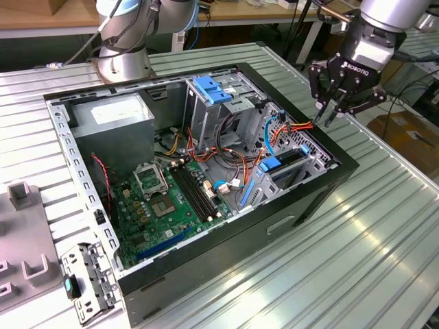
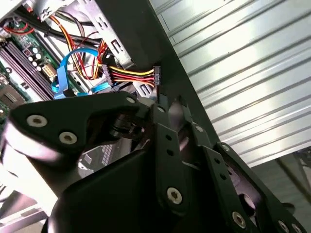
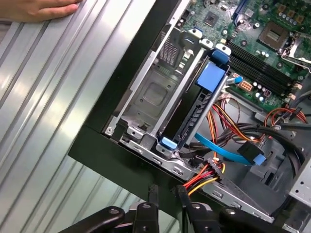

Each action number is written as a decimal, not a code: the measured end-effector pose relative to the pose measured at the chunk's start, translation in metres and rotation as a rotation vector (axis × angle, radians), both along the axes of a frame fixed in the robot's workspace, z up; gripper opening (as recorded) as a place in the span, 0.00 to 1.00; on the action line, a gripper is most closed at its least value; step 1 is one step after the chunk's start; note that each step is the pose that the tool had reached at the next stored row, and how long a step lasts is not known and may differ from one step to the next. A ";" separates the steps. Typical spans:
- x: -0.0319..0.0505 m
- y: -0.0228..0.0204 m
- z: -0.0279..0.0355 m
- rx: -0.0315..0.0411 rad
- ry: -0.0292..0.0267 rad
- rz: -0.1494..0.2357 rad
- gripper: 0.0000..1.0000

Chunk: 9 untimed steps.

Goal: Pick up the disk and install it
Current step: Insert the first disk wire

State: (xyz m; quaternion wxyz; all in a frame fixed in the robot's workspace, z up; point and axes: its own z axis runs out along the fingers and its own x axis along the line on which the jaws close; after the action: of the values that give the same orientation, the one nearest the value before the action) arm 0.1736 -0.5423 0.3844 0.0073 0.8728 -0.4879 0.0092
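Fingers (image 3: 153,193) a touch apart with nothing between them: the gripper (image 1: 328,118) hangs empty just outside the computer case (image 1: 206,271) wall, close to the loose power connector (image 3: 212,171). The disk (image 3: 197,114) stands on edge in a slot of the drive cage (image 3: 146,92), its blue bracket tabs at both ends, apparently seated where the cables can reach it. It lies inside the case, near the fingertips but clear of them, across the rim.
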 end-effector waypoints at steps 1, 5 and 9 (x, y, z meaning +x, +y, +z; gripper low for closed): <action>0.0000 0.0000 -0.0002 0.0000 0.0000 0.017 0.30; 0.0000 0.0000 -0.0016 0.0053 -0.0001 0.077 0.30; 0.0000 0.0008 -0.0032 0.0147 -0.0005 0.094 0.30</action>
State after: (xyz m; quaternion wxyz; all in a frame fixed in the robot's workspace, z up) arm 0.1736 -0.5415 0.3811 0.0004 0.8949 -0.4463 0.0062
